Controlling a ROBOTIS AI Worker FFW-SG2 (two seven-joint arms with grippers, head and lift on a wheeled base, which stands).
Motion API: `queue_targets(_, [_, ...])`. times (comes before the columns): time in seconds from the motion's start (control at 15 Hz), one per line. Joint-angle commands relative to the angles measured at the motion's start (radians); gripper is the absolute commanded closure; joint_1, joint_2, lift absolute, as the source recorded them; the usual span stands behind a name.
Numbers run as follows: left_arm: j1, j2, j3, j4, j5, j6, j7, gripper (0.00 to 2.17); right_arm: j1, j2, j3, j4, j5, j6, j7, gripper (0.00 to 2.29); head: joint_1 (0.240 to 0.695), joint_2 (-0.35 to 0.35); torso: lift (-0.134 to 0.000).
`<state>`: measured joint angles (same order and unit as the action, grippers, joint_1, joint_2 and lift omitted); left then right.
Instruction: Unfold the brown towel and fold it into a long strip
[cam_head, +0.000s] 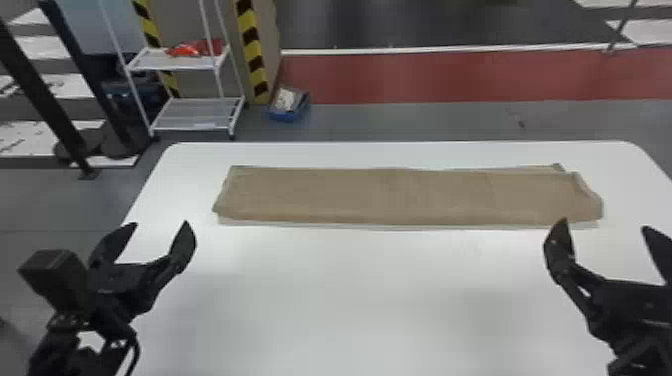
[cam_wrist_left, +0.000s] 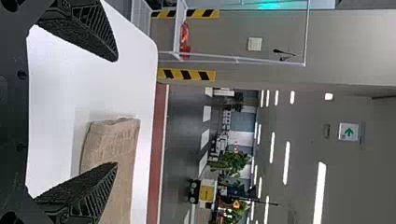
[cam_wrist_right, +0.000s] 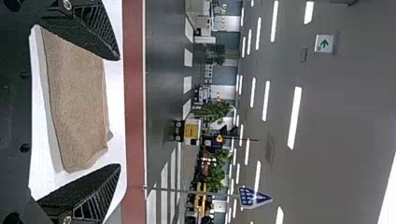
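Note:
The brown towel (cam_head: 390, 197) lies flat as a long strip across the far part of the white table, its right end slightly uneven with layers offset. In the head view my left gripper (cam_head: 159, 232) stands open near the table's left edge, short of the towel's left end. My right gripper (cam_head: 607, 230) is open at the right, close to the towel's near right corner. The left wrist view has my left gripper (cam_wrist_left: 116, 112) with spread fingers and the towel (cam_wrist_left: 112, 144) beyond. Spread likewise, my right gripper (cam_wrist_right: 119, 112) faces the towel (cam_wrist_right: 77, 102) in the right wrist view.
The white table (cam_head: 350, 300) has bare surface between the arms and in front of the towel. Behind it on the floor stand a white shelf rack (cam_head: 197, 112) at the left and a blue bin (cam_head: 289, 106).

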<state>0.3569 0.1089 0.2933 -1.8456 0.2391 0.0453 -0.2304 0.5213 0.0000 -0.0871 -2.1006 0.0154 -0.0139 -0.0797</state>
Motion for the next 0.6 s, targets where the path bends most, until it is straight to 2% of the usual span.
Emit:
queue_targets(0.0, [0.022,0.0,0.009,-0.027,-0.004,-0.003,-0.001,0.08,0.002,0.001,0.01,-0.001,0.0,0.029,0.0,0.07,0.695,0.091,-0.123])
queue_targets(0.53, [0.07,-0.002,0.017,-0.075,-0.02,-0.009,0.0,0.08,0.019,0.001,0.027,-0.015,-0.002,0.026,0.0,0.08,0.695,0.112,-0.123])
